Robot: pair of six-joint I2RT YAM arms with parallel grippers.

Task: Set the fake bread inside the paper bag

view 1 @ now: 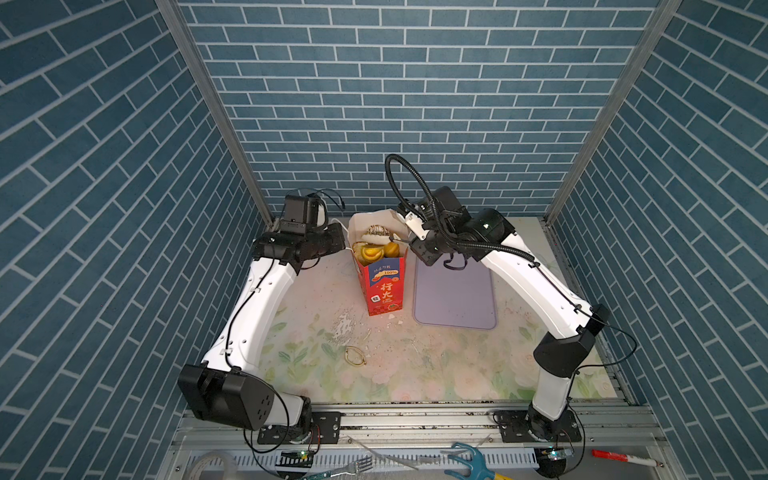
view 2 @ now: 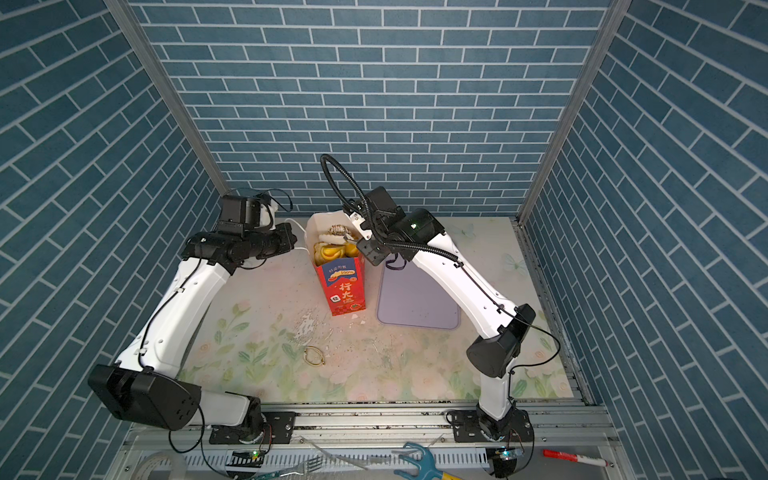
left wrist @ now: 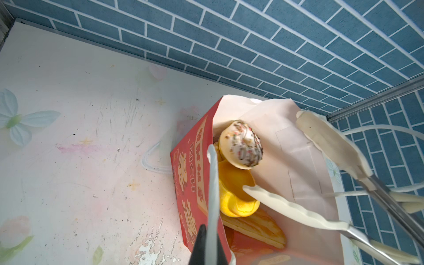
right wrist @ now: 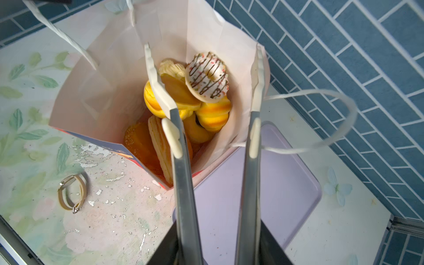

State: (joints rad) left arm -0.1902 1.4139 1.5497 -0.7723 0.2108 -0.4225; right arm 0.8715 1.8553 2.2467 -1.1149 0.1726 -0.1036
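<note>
Doughnut (right wrist: 202, 85) lies atop the fake bread (right wrist: 213, 114) inside the paper bag (right wrist: 91, 91), ahead between the parted, empty tips of my right pincer (right wrist: 204, 62), my left pincer (left wrist: 210, 241) clamped on the bag's rim, so backing out looks next.

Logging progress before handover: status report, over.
Left pincer shut on paper bag rim. Right pincer open, empty, at bag mouth. Fake bread piled inside. No obstruction seen.

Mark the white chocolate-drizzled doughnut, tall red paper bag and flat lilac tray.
white chocolate-drizzled doughnut (right wrist: 202, 85): right wrist view, iced top.
tall red paper bag (view 1: 384, 286): a top view, red front panel.
flat lilac tray (view 1: 455, 299): a top view, bare middle.
</note>
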